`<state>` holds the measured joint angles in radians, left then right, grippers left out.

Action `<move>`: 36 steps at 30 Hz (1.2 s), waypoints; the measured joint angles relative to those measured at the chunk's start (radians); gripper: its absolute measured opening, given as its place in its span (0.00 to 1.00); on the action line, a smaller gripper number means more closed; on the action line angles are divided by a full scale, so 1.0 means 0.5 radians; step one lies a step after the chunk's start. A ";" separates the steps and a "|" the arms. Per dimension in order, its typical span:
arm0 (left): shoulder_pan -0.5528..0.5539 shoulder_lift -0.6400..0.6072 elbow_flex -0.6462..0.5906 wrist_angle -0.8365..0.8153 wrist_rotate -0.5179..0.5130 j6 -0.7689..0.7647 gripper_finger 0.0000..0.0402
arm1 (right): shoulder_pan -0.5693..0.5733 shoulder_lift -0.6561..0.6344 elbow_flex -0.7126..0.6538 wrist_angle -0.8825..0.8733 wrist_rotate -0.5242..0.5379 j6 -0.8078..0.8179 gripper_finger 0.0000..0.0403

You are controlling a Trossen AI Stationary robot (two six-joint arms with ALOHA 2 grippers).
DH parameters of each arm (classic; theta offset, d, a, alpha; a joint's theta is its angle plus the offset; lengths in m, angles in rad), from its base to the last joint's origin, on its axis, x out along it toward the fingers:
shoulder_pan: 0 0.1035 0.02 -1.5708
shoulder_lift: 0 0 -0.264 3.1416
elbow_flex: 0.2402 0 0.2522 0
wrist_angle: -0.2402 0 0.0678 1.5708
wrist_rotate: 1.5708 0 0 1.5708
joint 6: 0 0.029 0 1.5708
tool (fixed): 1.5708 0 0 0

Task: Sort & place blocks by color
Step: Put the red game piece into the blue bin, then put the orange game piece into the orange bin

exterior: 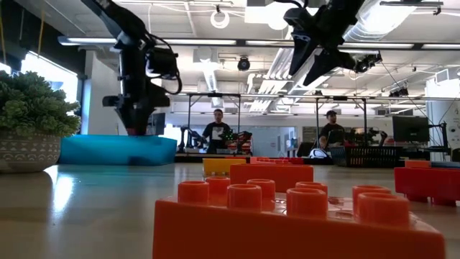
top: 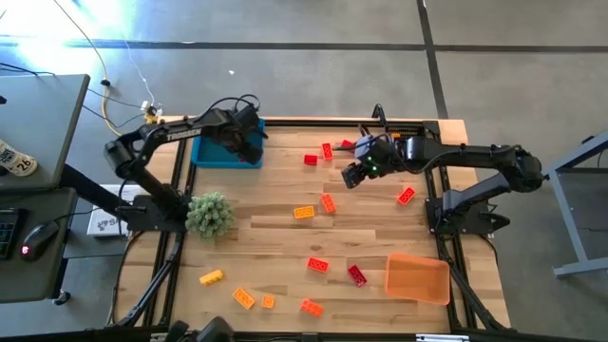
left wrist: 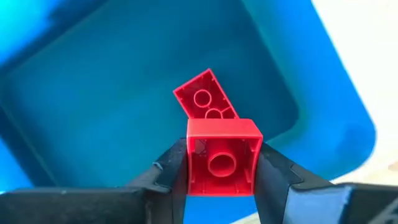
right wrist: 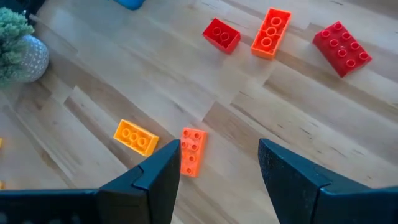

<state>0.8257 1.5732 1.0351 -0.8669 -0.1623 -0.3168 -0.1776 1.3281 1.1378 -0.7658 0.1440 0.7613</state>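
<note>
Scattered blocks (top: 329, 202) and the plant (top: 210, 214) break up the table (top: 275, 252); open wood lies between them.

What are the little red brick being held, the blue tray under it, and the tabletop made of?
Red brick: looks like glossy moulded plastic, hollow underside with a tube.
Blue tray: probably smooth plastic, rounded corners, soft sheen.
Tabletop: appears to be wood planks with visible grain and seams.

No readable text, brand, number or sign can be made out on the wooden table (top: 285, 237), the blue plastic tray (top: 214, 155), the orange plastic tray (top: 418, 277) or the studded toy bricks. Dark marks are seen on a white round object (top: 14, 159) on the grey side desk, but they cannot be read.
</note>
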 joint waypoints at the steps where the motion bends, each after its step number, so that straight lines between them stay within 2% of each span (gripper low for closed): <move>1: 0.001 0.025 0.000 0.001 0.001 -0.012 0.30 | -0.005 0.000 0.000 0.000 -0.011 -0.017 0.50; 5: 0.002 0.108 0.000 0.005 0.001 -0.025 0.36 | -0.013 0.000 0.000 0.000 -0.013 -0.087 0.50; 11: 0.002 0.182 0.000 0.005 -0.002 -0.035 0.37 | -0.013 0.000 0.000 0.001 -0.092 -0.227 0.50; 17: 0.002 0.184 0.000 0.005 -0.011 -0.102 0.40 | -0.012 0.000 0.000 0.002 -0.081 -0.282 0.50; 28: 0.002 0.184 0.000 -0.007 0.049 -0.159 0.53 | -0.012 0.000 0.000 0.152 0.006 -0.447 0.51; 36: 0.030 0.118 0.001 -0.009 0.040 -0.250 0.54 | -0.067 0.000 0.000 0.343 -0.008 -0.616 0.57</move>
<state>0.8407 1.6320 1.0355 -0.8715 -0.1425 -0.4418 -0.2111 1.3281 1.1377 -0.5943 0.1398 0.4535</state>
